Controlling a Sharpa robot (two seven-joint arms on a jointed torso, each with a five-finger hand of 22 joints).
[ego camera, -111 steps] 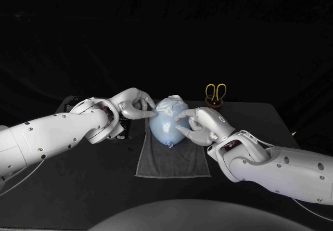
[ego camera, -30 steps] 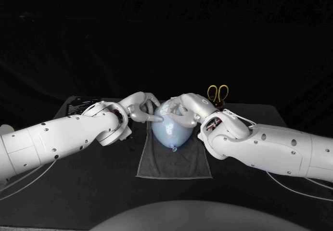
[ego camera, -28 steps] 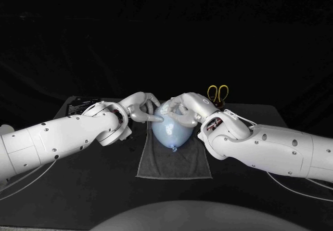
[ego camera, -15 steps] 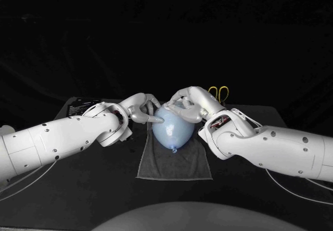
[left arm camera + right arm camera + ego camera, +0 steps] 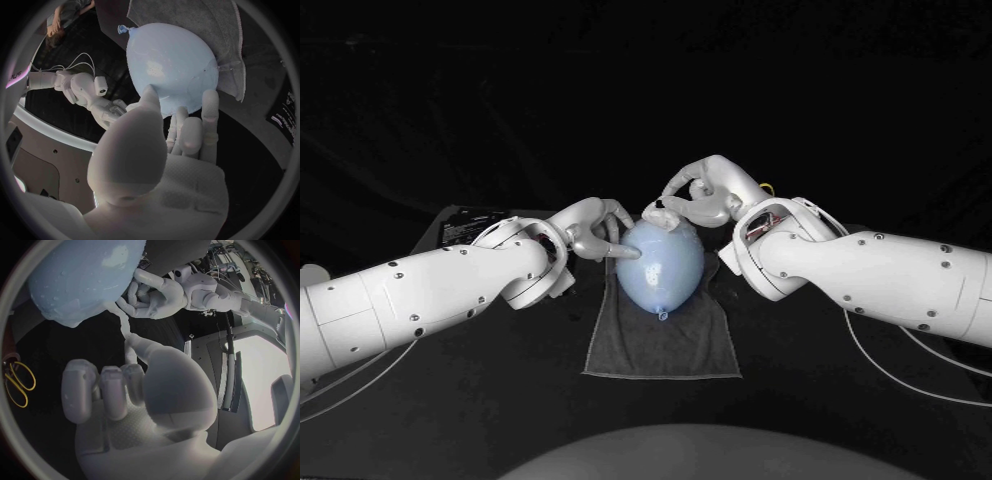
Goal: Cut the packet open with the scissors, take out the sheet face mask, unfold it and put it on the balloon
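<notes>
A: What has changed in the last few seconds?
B: The right hand (image 5: 708,195) has moved off the 3 o'clock flank of the balloon (image 5: 661,265) and now hangs above its 12 o'clock end. The left hand (image 5: 596,236) has stayed at the balloon's 10 o'clock side.
A: Where does the balloon lie?
B: It is pale blue and lies mid-table (image 5: 473,380) on a grey towel (image 5: 661,345), with its knot pointing to 6 o'clock. The towel runs on past the knot towards 6.
A: And the mask?
B: The sheet face mask (image 5: 122,322) clings, wet and see-through, to the balloon's skin. A thin strand of it stretches from the 12 o'clock end up to the right hand.
A: So that hand's fingers are on it?
B: Yes, the thumb and one finger pinch the strand, and the other fingers are curled in beside them.
A: What about the left hand's fingers?
B: They are half curled, tips and thumb pressed against the balloon's side, gripping nothing.
A: Anything else?
B: Yellow-handled scissors (image 5: 19,382) sit well apart from the balloon. A dark flat thing with print (image 5: 462,216) lies at the table's 10 o'clock, and what it is I cannot tell
</notes>
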